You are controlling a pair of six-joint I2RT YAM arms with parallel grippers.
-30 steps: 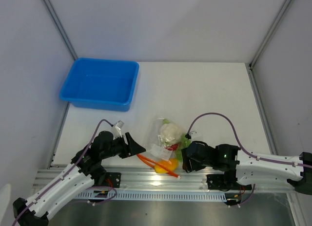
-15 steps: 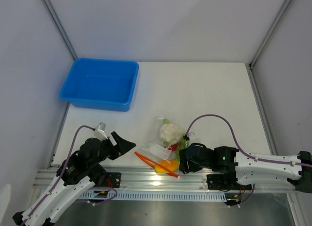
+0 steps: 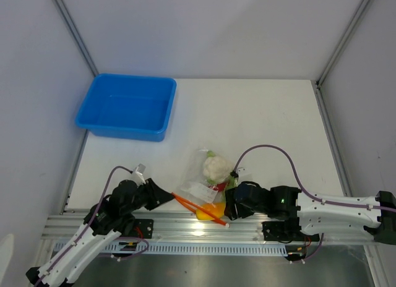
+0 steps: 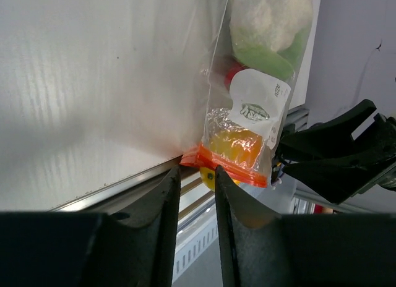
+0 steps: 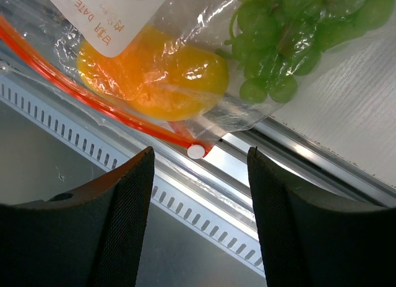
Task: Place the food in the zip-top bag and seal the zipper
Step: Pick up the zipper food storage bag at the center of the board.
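Cauliflower [image 4: 272,18], grapes [image 5: 278,46] and orange piece [image 5: 161,83] sit inside the zip-top bag [image 3: 207,182] at the counter's [image 4: 93,83] 6 o'clock edge. Left claw [image 4: 197,171], at the zipper's [image 4: 232,171] 9 o'clock end, shows a slim gap; contact unclear. Right claw [image 5: 199,152], at 3 o'clock, gapes wide astride the zipper's other end, grasping nothing.

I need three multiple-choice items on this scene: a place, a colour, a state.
1. The blue bin stands: A) at the table's far left; B) between the arms; C) at the far right.
2. The zipper is: A) green; B) red-orange; C) white.
3. The right gripper is: A) shut on the bin; B) shut on the zipper; C) open.
Key: 1A, it sits in the rear left corner; 2B, both wrist views show that colour; 3C, its jaws stand wide apart.
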